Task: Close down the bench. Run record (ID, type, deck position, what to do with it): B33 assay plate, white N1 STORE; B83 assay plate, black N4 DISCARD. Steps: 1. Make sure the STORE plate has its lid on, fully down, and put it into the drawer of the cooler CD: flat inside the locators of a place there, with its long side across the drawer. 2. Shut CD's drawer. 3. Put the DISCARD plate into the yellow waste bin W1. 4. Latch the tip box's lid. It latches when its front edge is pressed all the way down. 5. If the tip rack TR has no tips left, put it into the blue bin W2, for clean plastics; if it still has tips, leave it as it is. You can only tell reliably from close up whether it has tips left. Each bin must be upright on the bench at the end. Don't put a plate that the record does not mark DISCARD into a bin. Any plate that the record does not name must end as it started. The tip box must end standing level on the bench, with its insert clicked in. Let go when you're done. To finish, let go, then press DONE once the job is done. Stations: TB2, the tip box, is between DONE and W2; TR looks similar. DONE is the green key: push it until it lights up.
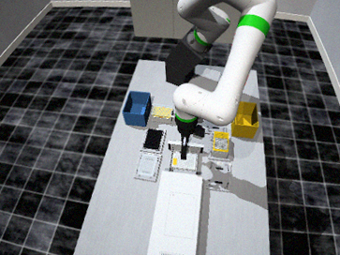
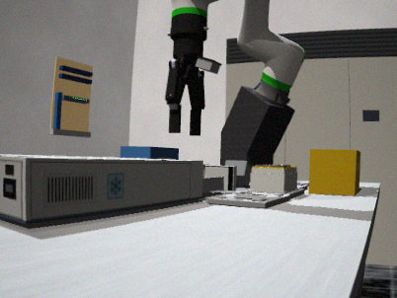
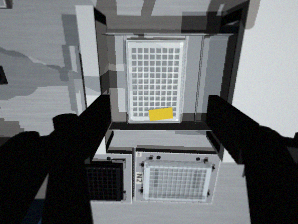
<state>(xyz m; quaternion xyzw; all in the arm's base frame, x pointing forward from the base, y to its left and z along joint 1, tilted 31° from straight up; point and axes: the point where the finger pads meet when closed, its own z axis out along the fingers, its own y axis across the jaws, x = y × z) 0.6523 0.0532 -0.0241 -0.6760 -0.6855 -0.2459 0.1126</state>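
My gripper hangs open and empty above the cooler's open drawer; it also shows high over the bench in the exterior view. In the wrist view my fingers frame the drawer, apart from everything. A white gridded plate with a yellow tag lies flat in the drawer, its long side across it. A black plate and a white plate lie on deck places left of the drawer; they also show low in the wrist view, black and white.
The cooler takes the near middle of the bench. The blue bin stands upright at the left, with a yellow-topped box beside it. The yellow bin stands upright at the right, with a similar box beside it.
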